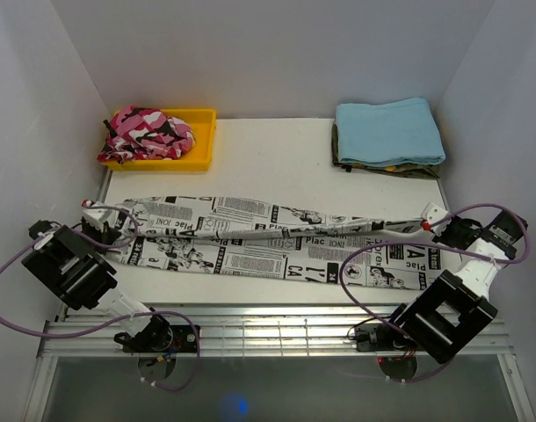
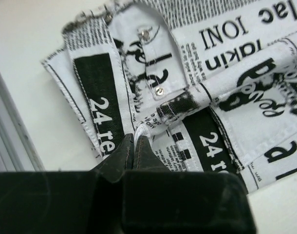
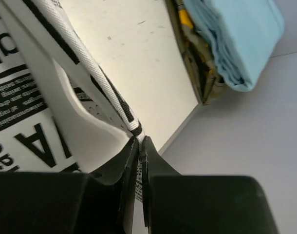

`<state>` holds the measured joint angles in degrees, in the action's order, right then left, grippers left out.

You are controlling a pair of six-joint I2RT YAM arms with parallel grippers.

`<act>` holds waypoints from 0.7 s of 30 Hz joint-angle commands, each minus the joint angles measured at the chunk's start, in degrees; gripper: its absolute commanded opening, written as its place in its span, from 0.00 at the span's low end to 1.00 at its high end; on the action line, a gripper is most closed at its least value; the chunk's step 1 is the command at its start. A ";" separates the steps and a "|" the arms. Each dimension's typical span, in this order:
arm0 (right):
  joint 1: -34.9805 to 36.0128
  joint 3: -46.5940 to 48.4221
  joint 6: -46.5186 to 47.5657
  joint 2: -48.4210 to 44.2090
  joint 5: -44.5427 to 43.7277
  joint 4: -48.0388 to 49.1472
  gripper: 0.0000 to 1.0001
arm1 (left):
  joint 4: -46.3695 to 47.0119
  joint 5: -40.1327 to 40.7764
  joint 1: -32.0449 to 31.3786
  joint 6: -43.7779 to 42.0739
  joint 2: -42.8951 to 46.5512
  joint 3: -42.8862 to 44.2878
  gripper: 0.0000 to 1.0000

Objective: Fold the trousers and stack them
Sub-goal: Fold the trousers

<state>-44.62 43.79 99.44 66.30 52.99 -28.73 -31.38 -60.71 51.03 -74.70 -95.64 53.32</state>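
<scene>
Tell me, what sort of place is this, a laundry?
Most likely a robot test booth, not a laundry: plain white walls box in the table, a left arm and a right arm bolted at its near edge hold the trousers, and a yellow bin holds a pink garment.

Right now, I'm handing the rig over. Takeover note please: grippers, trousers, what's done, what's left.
Left gripper: shut on the trousers at the waist end.
Right gripper: shut on a hem at the opposite end.
Trousers: stretched full length, left to right, across the near part of the table.
Done: laid out, both ends gripped.
Left: fold them short, then stack them, probably on the folded pile at the far right.
</scene>
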 commanded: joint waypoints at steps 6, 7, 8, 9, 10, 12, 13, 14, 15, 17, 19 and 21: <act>-1.35 1.65 13.42 2.33 -2.81 -2.56 0.08 | 1.58 5.60 1.27 -7.06 0.45 1.70 0.00; -1.35 4.35 12.80 2.77 -2.55 -2.91 0.08 | 2.36 4.56 1.36 -5.13 0.10 4.40 0.00; -1.35 5.85 11.41 3.65 -2.46 -3.34 0.08 | 2.46 3.85 1.36 -1.28 -0.25 5.99 0.00; -1.35 7.61 9.74 4.09 -2.11 -3.61 0.08 | 2.46 3.32 1.36 0.15 -0.69 7.57 0.00; -1.35 11.19 7.63 4.53 -1.58 -4.31 0.08 | 2.29 2.01 1.36 1.30 -0.78 10.11 0.00; -1.52 14.20 7.09 5.33 -1.23 -8.08 0.08 | 1.15 0.60 1.53 2.45 0.09 12.06 0.00; -1.78 15.09 8.13 5.15 -1.14 -9.31 0.08 | -0.25 -0.71 1.62 2.62 0.45 12.85 0.00; -2.22 15.53 9.27 4.37 -0.88 -10.37 0.08 | -1.31 -1.51 2.14 2.63 0.88 14.25 0.00; -3.44 15.01 10.59 3.58 -0.61 -11.77 0.08 | -2.97 -2.21 2.50 0.62 1.67 14.79 0.00; -4.94 11.43 16.03 1.39 -0.26 -12.49 0.08 | -7.54 -2.84 3.81 -2.19 2.55 14.62 0.00; -7.40 7.99 19.90 0.06 -1.04 -13.19 0.08 | -11.84 -2.05 5.22 -9.65 3.78 12.79 0.00; -10.12 2.39 26.40 -1.09 -1.66 -13.54 0.08 | -12.65 0.32 6.01 -15.27 4.31 8.15 0.00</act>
<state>-49.52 51.22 111.15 66.41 56.34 -44.34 -43.70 -65.01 52.84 -78.43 -94.80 64.51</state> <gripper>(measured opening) 0.083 0.020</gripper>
